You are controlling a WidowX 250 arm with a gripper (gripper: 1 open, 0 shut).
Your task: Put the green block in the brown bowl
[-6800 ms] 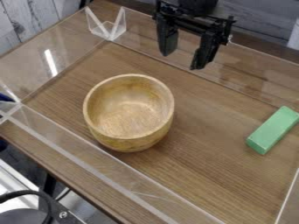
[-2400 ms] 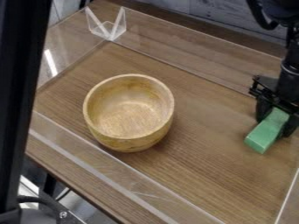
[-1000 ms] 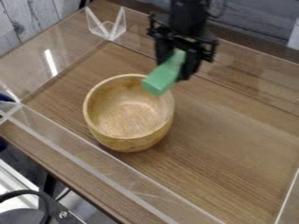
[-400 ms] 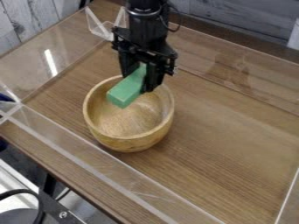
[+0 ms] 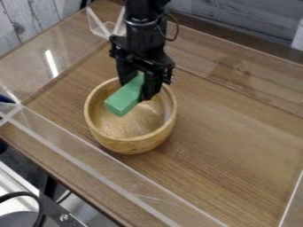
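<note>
Along the lower left of the frame runs the clear wall (image 5: 71,160) that fences the wooden tabletop (image 5: 225,142), and a dark cable loops below it at the bottom left. Just beyond, left of centre, sits the bowl (image 5: 130,113), round and thick-walled, with bare wood all round it, widest to the right. Above its hollow hangs the block (image 5: 124,96), tilted, its long axis running from the jaws at upper right down to lower left, the low end already inside the rim's outline and seemingly clear of the bowl's floor, though contact is hard to judge. The gripper (image 5: 144,82) points downward with its jaws clamped on the block's upper end. Since the block hangs over the hollow, the drop looks to need only a release. Behind, a clear bracket (image 5: 106,25) stands at the top left.
</note>
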